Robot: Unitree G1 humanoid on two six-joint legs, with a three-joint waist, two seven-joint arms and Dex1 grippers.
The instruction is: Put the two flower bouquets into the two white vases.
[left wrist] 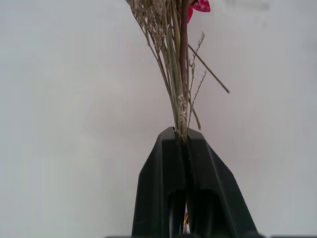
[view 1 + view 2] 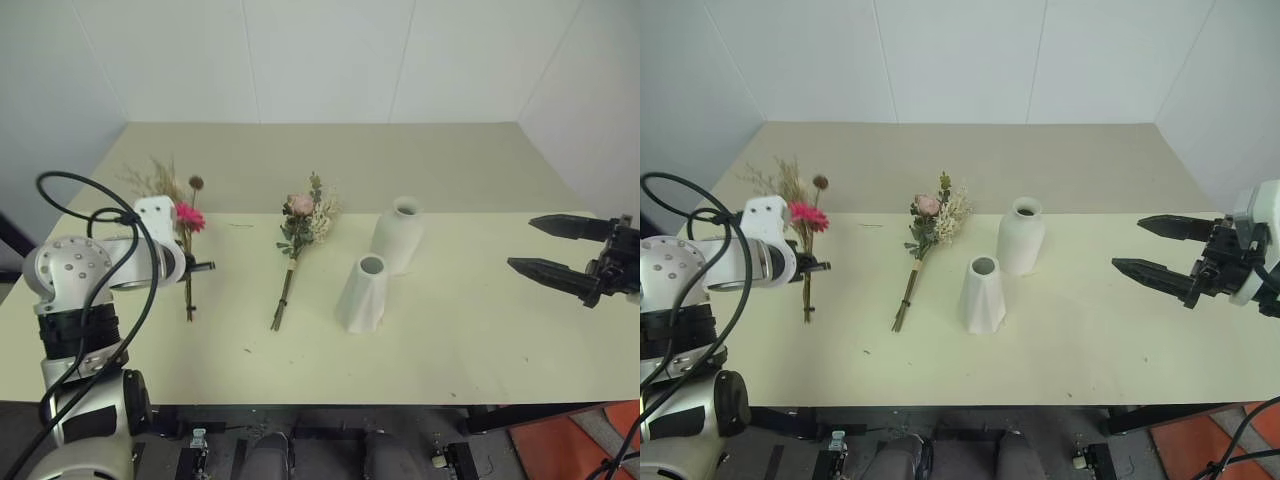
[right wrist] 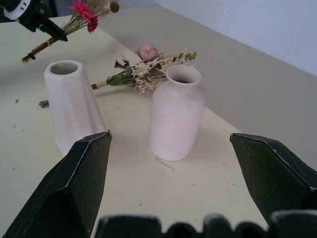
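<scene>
1. Left gripper (image 2: 818, 266) was clamped on the stems of the magenta daisy bouquet (image 2: 803, 225), at the left of the tabletop (image 2: 1090, 340); the flower heads pointed away from the robot, the stem ends toward it, with the bunch looking raised off the surface in the right wrist view.
2. Key relation: both vases lay to the right of that held bunch, past the pink rose bouquet (image 2: 300, 235). The cone vase (image 2: 362, 293) was the nearer one to the left gripper, the bottle vase (image 2: 398, 235) just behind and to its right, close together but apart.
3. Judgement: the long axis of the held bunch ran roughly front-to-back, so the stems needed tipping down before they could enter a mouth.
4. Pink rose bouquet lay flat on the tabletop, between the left gripper and the vases, stems toward the robot, heads near the bottle vase, ungrasped.
5. Right gripper (image 2: 558, 247) was spread wide, holding nothing, off to the right of the vases and nearer to them than the left.
6. Both vases stood upright, mouths showing dark, nothing in either.
</scene>
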